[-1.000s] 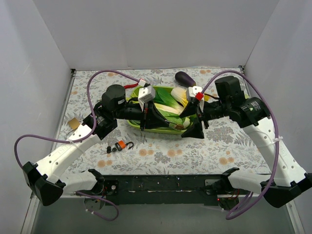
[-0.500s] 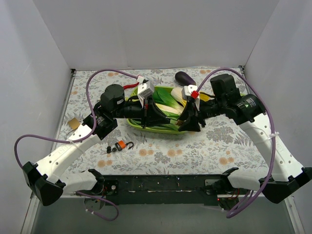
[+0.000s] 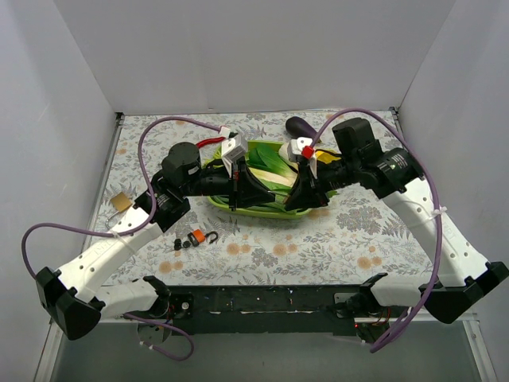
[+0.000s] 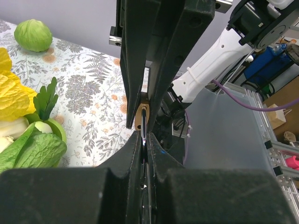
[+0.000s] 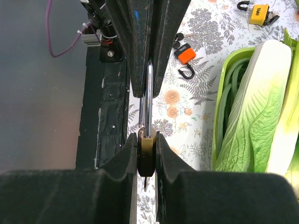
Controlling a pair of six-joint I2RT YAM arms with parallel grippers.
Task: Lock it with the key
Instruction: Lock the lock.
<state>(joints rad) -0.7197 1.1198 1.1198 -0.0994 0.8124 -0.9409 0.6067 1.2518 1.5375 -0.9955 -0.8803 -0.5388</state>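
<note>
We see the two arms meeting nose to nose above the middle of the counter, over the near rim of the green tray that sits towards the far edge.

The right gripper is closed tight on a small brass padlock, clamped flat between its two fingers. The left gripper faces it, fingers pinched nearly together on the padlock's shackle. From the right wrist view we see the shackle as a thin silver bar, edge-on, running straight from the left gripper down to the brass body. It runs into the padlock's body, but we cannot tell how deep it sits. From the left wrist view, the brass shows just beyond the shackle, framed by the right gripper's dark fingers.

The tray holds a pale napa cabbage and other greens. An orange padlock lies on the counter towards the near-left corner, with small dark keys just beside it. A purple eggplant rests by the far edge.
</note>
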